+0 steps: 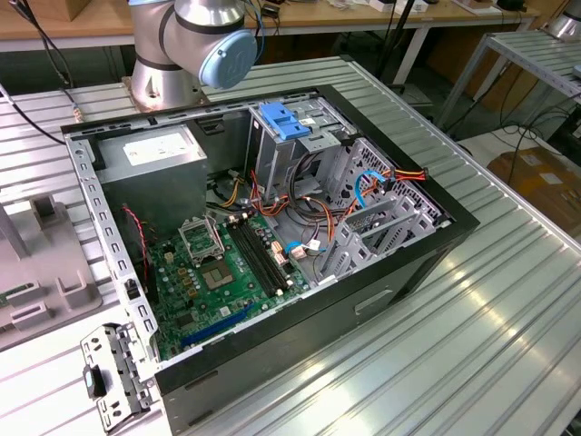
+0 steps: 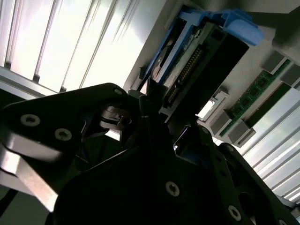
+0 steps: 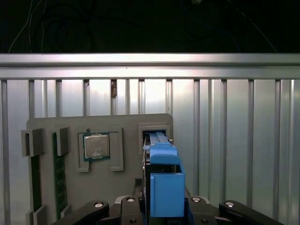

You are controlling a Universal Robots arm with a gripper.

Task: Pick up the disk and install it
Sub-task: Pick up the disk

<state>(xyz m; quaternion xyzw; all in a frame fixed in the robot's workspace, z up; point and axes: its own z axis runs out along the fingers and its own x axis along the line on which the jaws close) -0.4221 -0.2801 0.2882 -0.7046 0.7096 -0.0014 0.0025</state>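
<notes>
The gripper (image 3: 161,206) clamps the disk (image 3: 163,185) (standing on edge), its long axis pointing away into a slot of the grey holder (image 3: 70,124).

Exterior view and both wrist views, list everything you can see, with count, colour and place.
computer case: one, black, open on the table
table: one, silver, under the case
motherboard: one, green, inside the case
power-supply box: one, grey, inside the case
slotted bracket: one, light blue, atop the drive cage
fixture tray: one, grey, on the table
disk: one, blue-railed, upright in a tray slot
processor chip: one, silver, in a tray recess
memory sticks: two, green, in tray slots
arm: one, silver and blue, based on the table
hand: one, black, flanking the disk
</notes>
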